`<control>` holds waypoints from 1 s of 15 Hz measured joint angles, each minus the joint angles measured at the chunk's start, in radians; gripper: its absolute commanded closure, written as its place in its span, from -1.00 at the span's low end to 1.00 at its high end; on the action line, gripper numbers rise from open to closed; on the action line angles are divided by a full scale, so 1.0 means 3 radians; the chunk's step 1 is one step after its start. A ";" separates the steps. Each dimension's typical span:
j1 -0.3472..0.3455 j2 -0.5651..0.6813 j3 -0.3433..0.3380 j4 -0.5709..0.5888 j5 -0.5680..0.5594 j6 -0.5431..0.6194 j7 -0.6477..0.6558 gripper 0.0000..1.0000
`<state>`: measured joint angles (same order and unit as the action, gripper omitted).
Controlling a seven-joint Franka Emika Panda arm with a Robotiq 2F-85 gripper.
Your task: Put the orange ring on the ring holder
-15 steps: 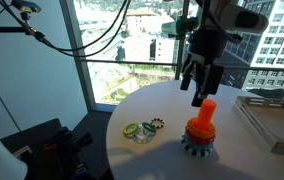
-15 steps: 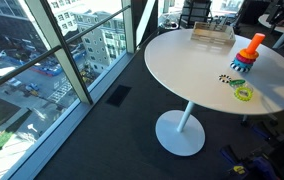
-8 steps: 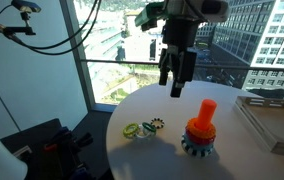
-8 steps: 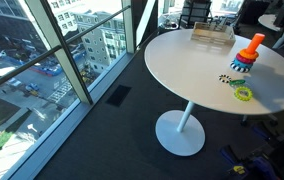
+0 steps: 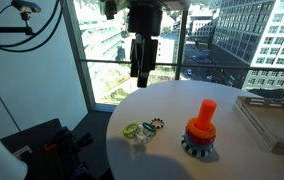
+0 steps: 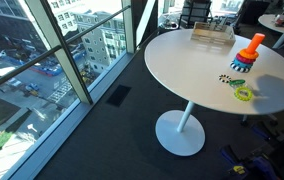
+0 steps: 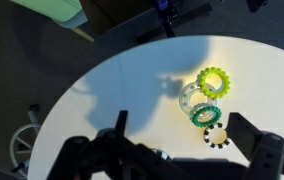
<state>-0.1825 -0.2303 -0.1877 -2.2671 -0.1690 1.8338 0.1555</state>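
Observation:
The ring holder [image 5: 200, 130] stands on the round white table: an orange-red peg on a black-and-white gear-like base, also seen in an exterior view [image 6: 249, 52]. A thick orange ring [image 5: 200, 127] sits around the peg just above a red ring and a blue one. No loose orange ring lies on the table. My gripper [image 5: 142, 68] hangs open and empty, high above the table's far left part and well away from the holder. In the wrist view the gripper [image 7: 179, 120] shows its jaws spread wide above small gear pieces.
Small pieces lie together on the table: a yellow-green gear ring [image 7: 214, 80], a clear ring [image 7: 190, 97], a green gear ring [image 7: 205, 113] and a black-and-white gear [image 7: 216, 134]. A flat tray [image 5: 274, 120] lies at the table's right. Glass windows [image 5: 102, 50] stand behind.
My gripper has risen from just above the peg and moved left, away from the holder. The rings on the peg and the small pieces have not moved.

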 measured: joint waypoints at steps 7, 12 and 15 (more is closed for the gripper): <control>0.0007 -0.0719 0.0156 -0.0462 0.0044 -0.0013 0.0000 -1.00; 0.0084 -0.1092 0.0298 -0.0689 0.0182 -0.0013 0.0000 -1.00; 0.0102 -0.1142 0.0342 -0.0735 0.0214 -0.0013 0.0000 -1.00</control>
<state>-0.1518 -0.5729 -0.0852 -2.4876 -0.1049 1.8299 0.1554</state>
